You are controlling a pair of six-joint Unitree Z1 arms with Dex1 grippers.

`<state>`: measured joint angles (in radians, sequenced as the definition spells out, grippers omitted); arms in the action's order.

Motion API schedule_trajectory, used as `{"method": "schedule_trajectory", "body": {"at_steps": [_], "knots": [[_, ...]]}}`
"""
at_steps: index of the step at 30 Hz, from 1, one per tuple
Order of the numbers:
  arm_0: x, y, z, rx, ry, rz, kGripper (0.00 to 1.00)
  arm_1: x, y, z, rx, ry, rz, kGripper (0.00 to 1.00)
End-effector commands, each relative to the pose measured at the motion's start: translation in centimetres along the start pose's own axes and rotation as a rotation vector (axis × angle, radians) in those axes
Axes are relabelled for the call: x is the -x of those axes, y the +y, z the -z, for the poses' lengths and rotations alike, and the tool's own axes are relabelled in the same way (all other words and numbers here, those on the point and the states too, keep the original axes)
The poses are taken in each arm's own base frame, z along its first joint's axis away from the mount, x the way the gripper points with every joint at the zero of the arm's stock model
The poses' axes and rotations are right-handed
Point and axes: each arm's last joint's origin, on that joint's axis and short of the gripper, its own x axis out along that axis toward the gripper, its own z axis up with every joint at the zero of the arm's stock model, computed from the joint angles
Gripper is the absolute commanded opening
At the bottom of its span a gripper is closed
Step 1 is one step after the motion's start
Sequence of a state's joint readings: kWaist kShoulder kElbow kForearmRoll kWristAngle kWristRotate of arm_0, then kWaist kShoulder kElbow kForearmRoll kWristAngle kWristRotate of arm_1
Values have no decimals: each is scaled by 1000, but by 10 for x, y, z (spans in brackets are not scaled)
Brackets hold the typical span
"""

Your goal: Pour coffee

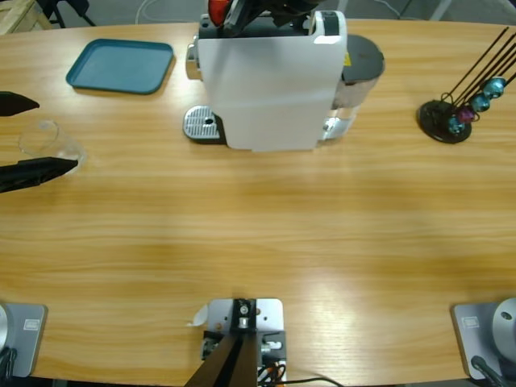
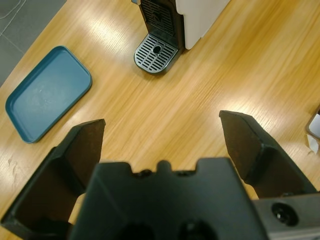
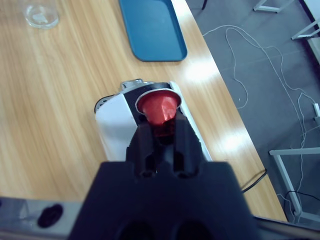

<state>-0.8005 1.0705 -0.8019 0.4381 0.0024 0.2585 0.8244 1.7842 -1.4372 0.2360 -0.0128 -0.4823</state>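
High view. The white coffee machine (image 1: 270,85) stands at the upper centre of the worktop (image 1: 258,234), its perforated drip tray (image 1: 201,125) jutting toward the left. A teal tray (image 1: 121,66) lies at the upper left. A clear glass (image 1: 50,141) sits at the far left edge, between the two black jaws of the left gripper (image 1: 32,137), which are spread and do not appear to touch it. A capsule rack (image 1: 463,105) with coloured capsules occupies the upper right. Above the machine, at the top edge, the right gripper (image 1: 242,12) shows with something red in it. No coffee is visible anywhere; the glass looks empty.

Left wrist view. The jaws of the left gripper (image 2: 162,135) are spread wide over bare wood; the glass is out of sight here. The drip tray (image 2: 156,52) lies at the upper centre, the teal tray (image 2: 47,92) at the left.

Right wrist view. The right gripper (image 3: 159,132) pinches a red capsule (image 3: 157,107) directly over the top opening of the machine (image 3: 120,125). The glass (image 3: 41,14) is at the upper left corner, the teal tray (image 3: 152,27) at the upper centre.

Step in hand, as judged: loading the capsule. It would go best with the capsule centred over the slot, lowered straight and released only once seated. The glass has still to be placed squarely on the drip tray under the spout before brewing, or the coffee would miss it.
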Motion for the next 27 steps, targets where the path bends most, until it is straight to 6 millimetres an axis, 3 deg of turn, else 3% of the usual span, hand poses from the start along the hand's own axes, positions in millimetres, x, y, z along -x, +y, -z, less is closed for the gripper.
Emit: {"method": "schedule_trajectory", "body": {"at_steps": [1,11,12,13,14,15,16,19,24,27], "knots": [[-12,-2,10,12,54,2,1000,-34,7,19,6,62,-53,0],[-15,-2,9,12,51,-1,1000,-33,11,26,-1,84,-69,0],[-15,-2,9,12,52,-2,1000,-33,11,26,-3,86,-67,72],[-14,-2,9,12,51,-2,1000,-32,11,26,-6,85,-62,228],[-15,-2,9,12,52,-2,1000,-30,10,25,-6,84,-56,249],[-15,-2,9,12,53,-2,1000,-28,10,24,-7,81,-53,335],[-15,-2,9,12,53,-2,1000,-26,9,23,-10,76,-49,477],[-16,-1,8,12,52,-2,1000,-18,7,20,-11,60,-41,631],[-18,-1,6,12,45,-3,1000,-4,4,15,-12,35,-17,660],[-18,-1,5,12,40,-4,1000,14,4,4,-36,-11,-8,637]]}}
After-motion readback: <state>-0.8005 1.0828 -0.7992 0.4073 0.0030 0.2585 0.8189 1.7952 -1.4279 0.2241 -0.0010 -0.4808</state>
